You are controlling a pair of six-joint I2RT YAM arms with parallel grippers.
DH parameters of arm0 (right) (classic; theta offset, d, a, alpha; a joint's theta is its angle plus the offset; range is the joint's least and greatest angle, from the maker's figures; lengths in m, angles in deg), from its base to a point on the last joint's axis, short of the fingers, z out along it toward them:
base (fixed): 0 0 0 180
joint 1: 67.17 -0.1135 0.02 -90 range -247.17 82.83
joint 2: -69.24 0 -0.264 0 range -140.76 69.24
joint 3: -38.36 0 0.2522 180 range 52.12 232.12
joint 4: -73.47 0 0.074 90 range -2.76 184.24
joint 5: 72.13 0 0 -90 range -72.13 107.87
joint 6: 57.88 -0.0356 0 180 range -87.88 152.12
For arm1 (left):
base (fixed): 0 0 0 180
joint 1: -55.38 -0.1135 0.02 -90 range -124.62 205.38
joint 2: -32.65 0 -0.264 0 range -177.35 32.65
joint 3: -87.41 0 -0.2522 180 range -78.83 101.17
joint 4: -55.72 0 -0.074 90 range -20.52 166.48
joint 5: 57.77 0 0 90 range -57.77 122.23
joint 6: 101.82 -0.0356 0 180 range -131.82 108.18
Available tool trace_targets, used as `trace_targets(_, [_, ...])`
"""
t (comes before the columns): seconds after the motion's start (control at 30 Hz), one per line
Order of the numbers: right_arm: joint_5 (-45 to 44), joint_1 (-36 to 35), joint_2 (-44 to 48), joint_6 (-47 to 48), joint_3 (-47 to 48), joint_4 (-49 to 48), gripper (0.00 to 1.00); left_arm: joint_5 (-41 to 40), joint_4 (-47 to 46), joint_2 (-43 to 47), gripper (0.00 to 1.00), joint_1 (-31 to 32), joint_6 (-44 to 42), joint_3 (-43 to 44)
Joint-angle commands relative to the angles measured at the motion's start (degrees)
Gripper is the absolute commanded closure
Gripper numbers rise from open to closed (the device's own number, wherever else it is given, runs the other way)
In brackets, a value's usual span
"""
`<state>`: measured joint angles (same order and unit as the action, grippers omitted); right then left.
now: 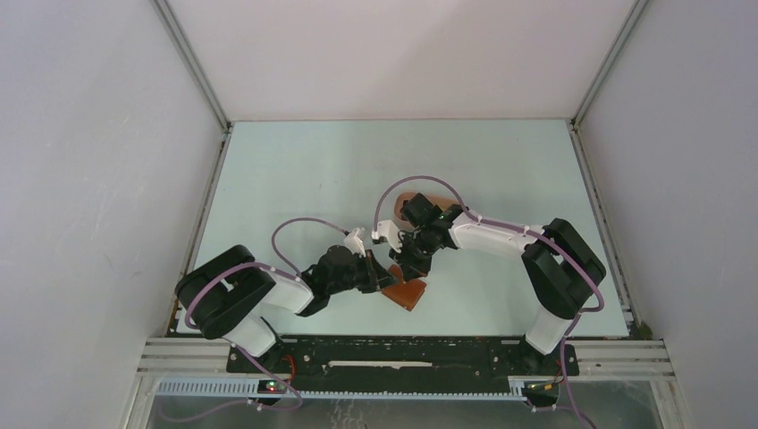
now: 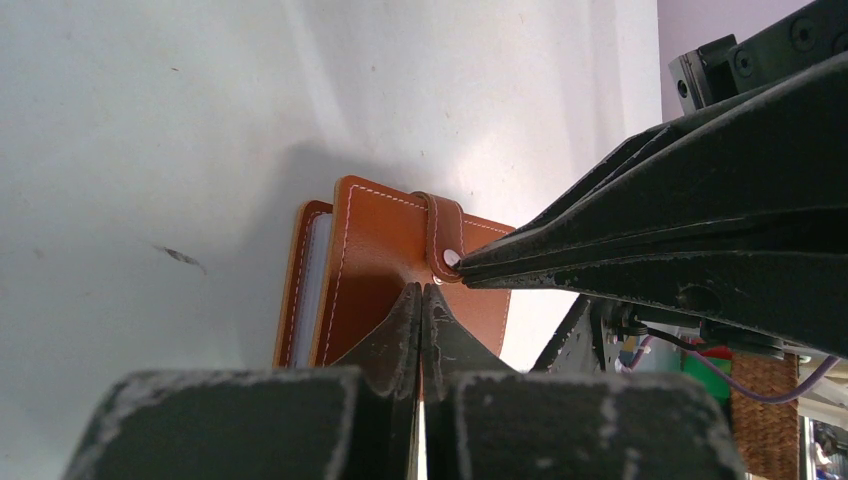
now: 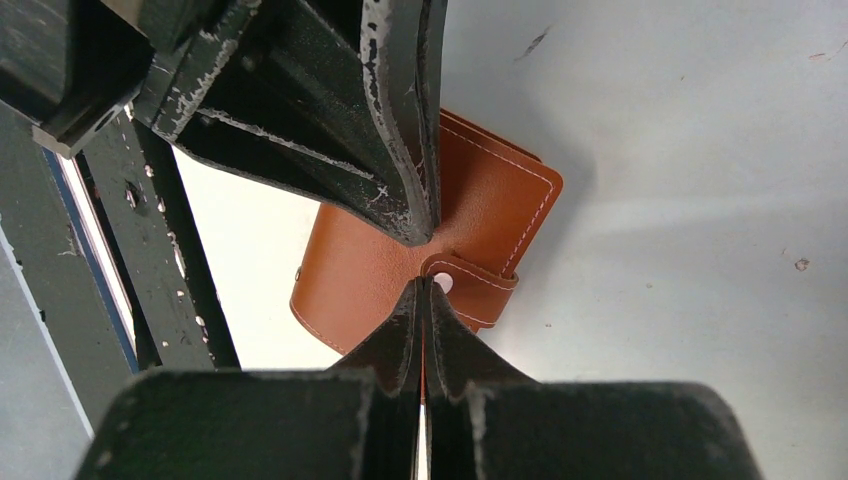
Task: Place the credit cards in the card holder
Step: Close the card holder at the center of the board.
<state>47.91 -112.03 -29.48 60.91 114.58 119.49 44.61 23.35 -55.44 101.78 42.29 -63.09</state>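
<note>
Two end effectors (image 2: 422,292) (image 3: 421,284) pinch one card holder (image 2: 375,235)

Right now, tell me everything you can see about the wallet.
The wallet is reddish-brown leather with pale stitching, folded shut, a strap with a metal snap wrapping over its front. Pale clear pockets show at its open side. It sits askew near the table's front edge, between the arms. The left gripper pinches its cover edge; the right gripper seems closed on the strap's end.
</note>
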Motion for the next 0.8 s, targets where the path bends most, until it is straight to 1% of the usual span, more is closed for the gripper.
trace_targets(0.0, [1.58,-1.1,-0.14,-0.66,1.87,1.44,1.0,-1.31,5.26,-0.98,1.0,0.36,-0.85,-2.37])
trace_targets(0.4, [2.53,-2.28,0.32,-1.59,1.87,0.96,1.0,-1.19,5.35,-0.9,1.0,0.31,-0.76,-2.28])
trace_targets(0.77, [1.32,-3.3,-2.88,-1.26,2.38,2.23,1.0,-1.21,5.35,-0.6,1.0,0.33,-0.89,-2.48])
